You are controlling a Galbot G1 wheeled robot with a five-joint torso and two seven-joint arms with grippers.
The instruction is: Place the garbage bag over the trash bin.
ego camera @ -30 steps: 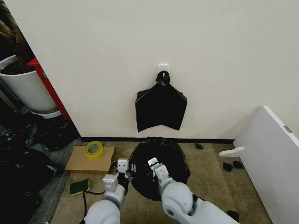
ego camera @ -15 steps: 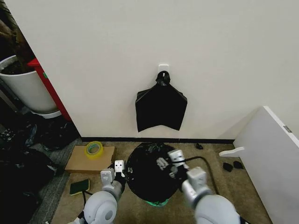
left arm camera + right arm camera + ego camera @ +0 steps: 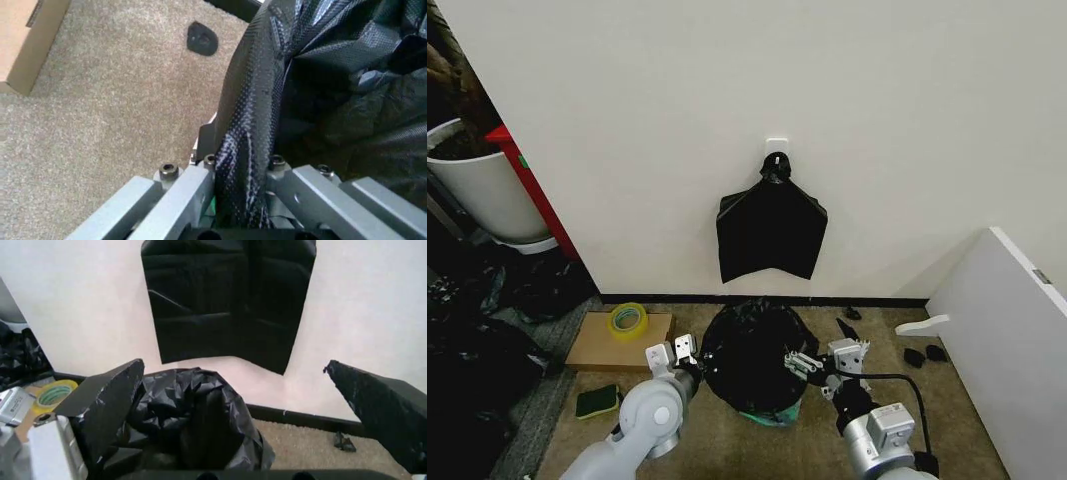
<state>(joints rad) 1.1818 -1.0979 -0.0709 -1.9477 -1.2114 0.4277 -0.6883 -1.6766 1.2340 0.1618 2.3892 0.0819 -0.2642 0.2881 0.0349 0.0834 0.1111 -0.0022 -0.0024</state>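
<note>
The garbage bag [image 3: 749, 352] is glossy, crinkled black film draped over the trash bin [image 3: 774, 413], of which a pale greenish strip shows under the bag's lower edge. My left gripper [image 3: 683, 352] is at the bag's left side. In the left wrist view that gripper [image 3: 240, 162] is shut on a fold of the garbage bag [image 3: 250, 120]. My right gripper [image 3: 823, 358] sits just right of the bag. In the right wrist view it [image 3: 233, 367] is open, its dark fingers [image 3: 100, 405] spread wide, with the garbage bag [image 3: 193, 415] beyond them and nothing held.
A flat black bag bundle [image 3: 772, 232] hangs from a wall hook behind the bin. A cardboard box [image 3: 597, 346] with a yellow tape roll [image 3: 628, 319] and a green sponge [image 3: 597, 400] lie to the left. A white plant pot [image 3: 482, 190] stands far left, a white board [image 3: 1012, 345] to the right.
My right gripper has swung from the bag's front to its right side and stands open. The left gripper moved lower, and the bag now hangs lower over the bin.
</note>
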